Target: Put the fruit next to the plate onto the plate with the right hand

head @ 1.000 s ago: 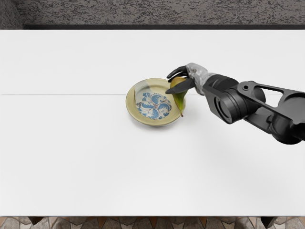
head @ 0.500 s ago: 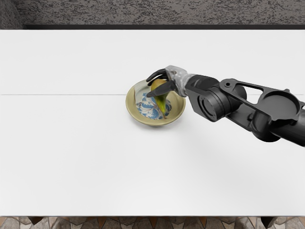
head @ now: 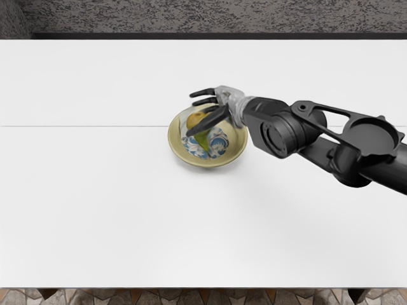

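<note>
A yellow-green pear [head: 195, 121] lies inside the olive plate [head: 175, 141] with the blue-patterned centre, toward its upper left part, its greener end pointing down. My right hand [head: 197, 109] hovers just over the pear, the arm coming in from the right edge. Its fingers [head: 202, 93] stretch out to the left above the fruit, and the thumb slants down across it, so the hand is open. Part of the pear and the plate's right rim are hidden behind the hand and wrist. The left arm does not show.
The white table [head: 95, 210] stretches wide around the plate, with a faint seam line running across at plate height. A dark textured wall [head: 203, 16] backs the far edge. The bulky black forearm [head: 331, 143] hangs over the table's right side.
My right hand carried the pear leftward from the plate's right rim to over its centre-left. The fingers, curled round the fruit before, have now spread out.
</note>
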